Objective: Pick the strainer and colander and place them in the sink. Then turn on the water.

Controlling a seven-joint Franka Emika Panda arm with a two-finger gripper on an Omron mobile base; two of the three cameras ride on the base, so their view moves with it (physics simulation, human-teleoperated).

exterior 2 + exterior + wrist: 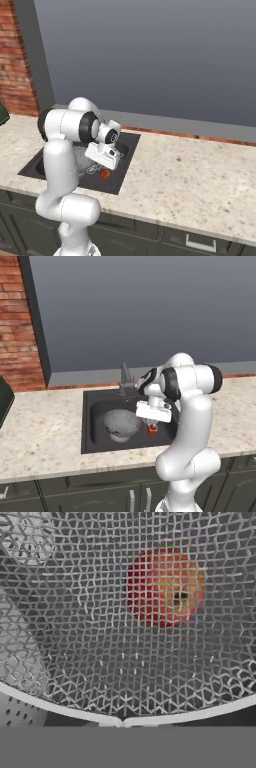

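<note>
Two base views show the arm bent down over the sink [92, 421], set in the speckled surface [45, 431]. From the left base view the colander [121, 423] is seen lying in the basin, to the left of the pincer [152, 425], with the faucet [125, 378] behind at the rear edge. A red round thing [152, 429] sits just under the pincer. In the right base view the arm hides most of the basin; thin wire of the strainer [92, 169] shows beside the hand, and the red thing is just below it.

Hand view gives what the others do not: strainer mesh very close, rim curving across the bottom, red thing seen through the wires, and a bit of the perforated colander wall at lower left. Fingertips themselves are not visible; pincer is nearly closed, and whether it grips the strainer rim I cannot tell.
</note>
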